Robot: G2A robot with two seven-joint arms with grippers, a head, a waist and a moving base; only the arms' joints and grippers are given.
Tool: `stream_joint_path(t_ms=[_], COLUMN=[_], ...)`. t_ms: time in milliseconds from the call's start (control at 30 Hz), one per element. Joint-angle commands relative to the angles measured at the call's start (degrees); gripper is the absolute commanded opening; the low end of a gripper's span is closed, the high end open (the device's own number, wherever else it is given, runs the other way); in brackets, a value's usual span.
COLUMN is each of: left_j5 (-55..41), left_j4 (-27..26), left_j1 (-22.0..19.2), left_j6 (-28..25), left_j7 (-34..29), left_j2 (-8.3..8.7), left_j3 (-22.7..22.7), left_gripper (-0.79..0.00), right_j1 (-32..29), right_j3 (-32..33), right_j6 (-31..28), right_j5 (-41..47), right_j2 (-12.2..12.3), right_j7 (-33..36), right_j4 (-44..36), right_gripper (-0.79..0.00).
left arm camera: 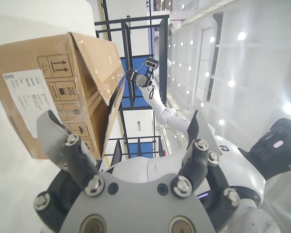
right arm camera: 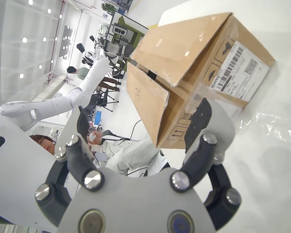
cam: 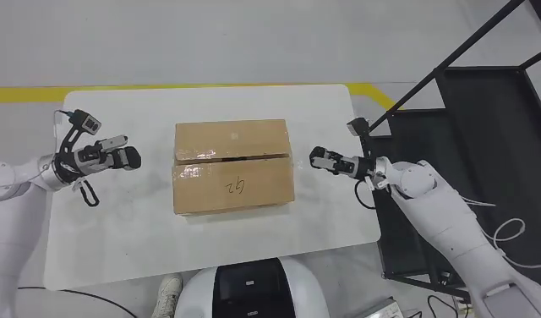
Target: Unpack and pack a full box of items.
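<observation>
Got the cardboard box (cam: 233, 166) parked in the middle of the table (cam: 101, 233), flaps folded down with a thin gap along the seam. Spotting the left gripper (cam: 133, 157) at its 9 o'clock, fingers spread, holding nothing. Same deal with the right gripper (cam: 314, 157) at 3 o'clock: spread wide, empty, near the box but not touching.

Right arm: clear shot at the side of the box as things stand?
Probably yes. The right claw sits open beside the box, apart from it, with open table between them.
</observation>
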Motion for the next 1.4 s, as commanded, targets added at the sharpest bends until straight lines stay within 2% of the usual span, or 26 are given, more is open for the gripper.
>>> stream_joint_path(t_ms=[0, 167, 333, 467, 600, 900, 1033, 1200, 1367], left_j5=[-0.11, -1.82, -2.21, -2.48, -2.54, -2.42, -2.55, -2.4, -2.15], left_j4=[-0.39, -0.8, -1.34, -1.6, -1.76, -2.66, -2.96, -3.42, -3.97], left_j1=[-0.01, -0.23, -0.17, 0.0, 0.15, 0.38, 0.56, 0.87, 1.07], left_j6=[0.57, 1.23, 0.87, 0.73, 0.61, 0.53, 0.54, 0.62, 0.62], left_j7=[-0.45, -1.12, -0.76, -0.61, -0.49, -0.41, -0.42, -0.5, -0.51], left_j2=[-0.05, -0.22, -0.26, -0.3, -0.38, -0.51, -0.49, -0.46, -0.42], left_j3=[0.45, 0.9, 1.03, 1.18, 1.53, 2.1, 2.06, 2.1, 2.17], left_gripper=[0.0, 0.0, 0.0, 0.0, 0.0, 0.0, 0.0, 0.0, 0.0], right_j1=[1.69, 5.2, 6.94, 7.19, 6.81, 2.76, 0.59, -1.3, -1.63], right_j3=[-2.19, -6.43, -8.53, -9.2, -9.14, -9.02, -9.76, -11.77, -14.64], right_j6=[0.03, -0.7, -1.98, -4.25, -4.21, -2.07, 0.31, 1.53, 1.68], right_j5=[-0.48, -1.96, 0.15, 3.8, 6.11, 9.6, 7.59, 4.45, 2.49], right_j2=[-0.74, -2.37, -3.36, -3.68, -3.45, -0.33, 1.49, 3.0, 3.5], right_j7=[0.54, 2.32, 4.87, 8.53, 9.02, 11.17, 13.56, 14.77, 14.91], right_j4=[0.78, 3.21, 4.19, 3.93, 2.26, -9.73, -13.82, -15.81, -15.64], right_gripper=[0.0, 0.0, 0.0, 0.0, 0.0, 0.0, 0.0, 0.0, 0.0])
